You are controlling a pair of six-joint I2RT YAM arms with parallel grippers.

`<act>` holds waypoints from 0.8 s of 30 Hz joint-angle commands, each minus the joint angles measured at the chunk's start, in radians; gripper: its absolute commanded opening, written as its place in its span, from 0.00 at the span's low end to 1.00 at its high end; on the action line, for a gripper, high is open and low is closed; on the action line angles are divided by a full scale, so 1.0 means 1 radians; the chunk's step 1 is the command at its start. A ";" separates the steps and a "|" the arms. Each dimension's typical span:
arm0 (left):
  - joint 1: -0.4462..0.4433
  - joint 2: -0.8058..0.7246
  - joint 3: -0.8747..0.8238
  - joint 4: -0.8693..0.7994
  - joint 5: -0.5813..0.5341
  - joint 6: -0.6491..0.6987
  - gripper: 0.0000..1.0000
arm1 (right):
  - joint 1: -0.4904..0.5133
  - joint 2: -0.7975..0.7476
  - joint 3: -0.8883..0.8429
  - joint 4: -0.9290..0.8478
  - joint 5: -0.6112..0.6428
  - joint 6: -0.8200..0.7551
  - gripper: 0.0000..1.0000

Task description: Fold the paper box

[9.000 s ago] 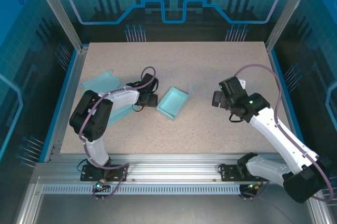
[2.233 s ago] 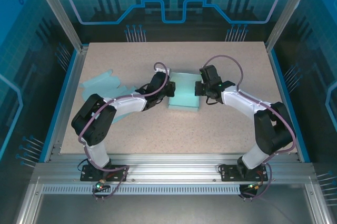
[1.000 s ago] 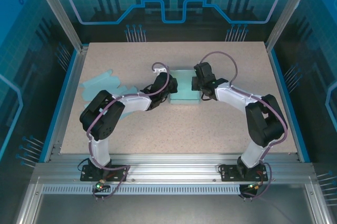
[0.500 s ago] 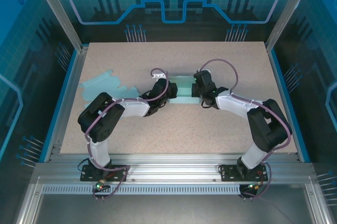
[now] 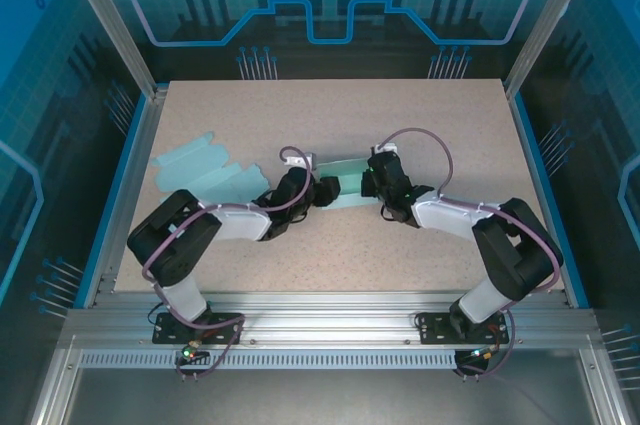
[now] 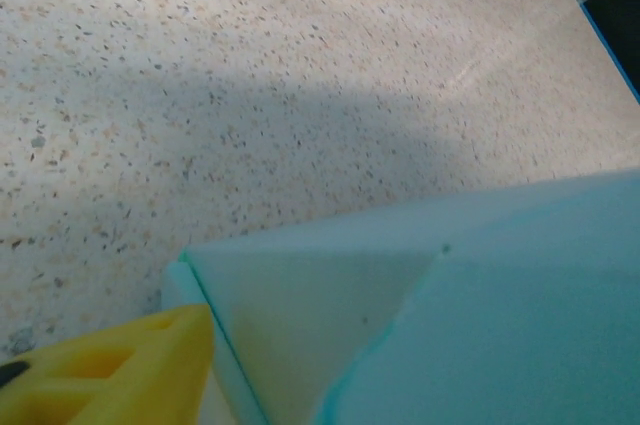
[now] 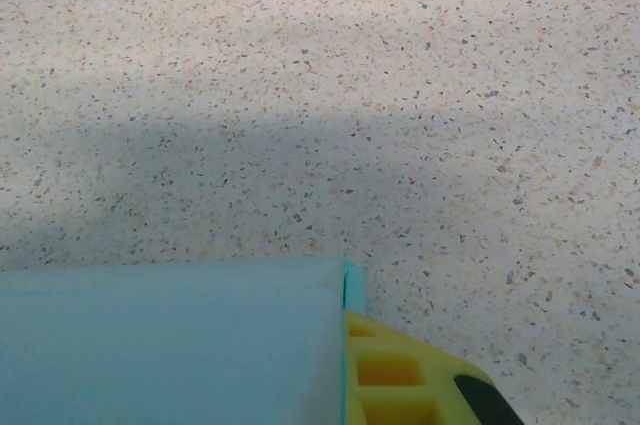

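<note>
The teal paper box [image 5: 346, 189] sits mid-table between my two grippers, seen from above as an open box. My left gripper [image 5: 320, 191] is opening at its left end and my right gripper [image 5: 371, 183] holds its right end. In the left wrist view the box [image 6: 470, 325] covers the lower right, with one yellow finger [image 6: 110, 375] pressed against the outside of its thin side wall. In the right wrist view a box panel [image 7: 170, 345] lies at the lower left and a yellow finger [image 7: 400, 375] sits against its wall edge. Each gripper's other finger is hidden behind paper.
Flat teal paper blanks [image 5: 195, 167] lie on the speckled table [image 5: 430, 115] to the left of the left arm. Blue rails and the aluminium frame [image 5: 140, 135] border the table. Open tabletop stretches behind the box and to the right.
The box has stayed near the middle of the table, and from above it still shows as an open box. Both arms now reach flatter over the table.
</note>
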 commanded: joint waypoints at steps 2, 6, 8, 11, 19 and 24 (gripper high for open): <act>-0.010 -0.088 -0.071 0.040 0.010 0.032 0.73 | 0.026 0.011 -0.070 -0.084 -0.035 0.031 0.07; -0.010 -0.164 -0.106 0.008 -0.011 0.049 0.84 | 0.038 0.002 -0.083 -0.083 -0.023 0.026 0.08; -0.011 -0.196 -0.126 0.006 -0.017 0.053 0.86 | 0.046 0.002 -0.085 -0.086 -0.013 0.023 0.08; -0.011 -0.249 -0.152 0.003 -0.034 0.051 0.87 | 0.063 0.002 -0.084 -0.097 0.014 0.018 0.08; -0.010 -0.452 -0.187 -0.082 -0.124 0.089 0.91 | 0.100 -0.031 -0.059 -0.155 0.058 0.000 0.17; -0.010 -0.545 -0.150 -0.201 -0.164 0.142 0.93 | 0.125 -0.063 -0.054 -0.173 0.079 -0.016 0.33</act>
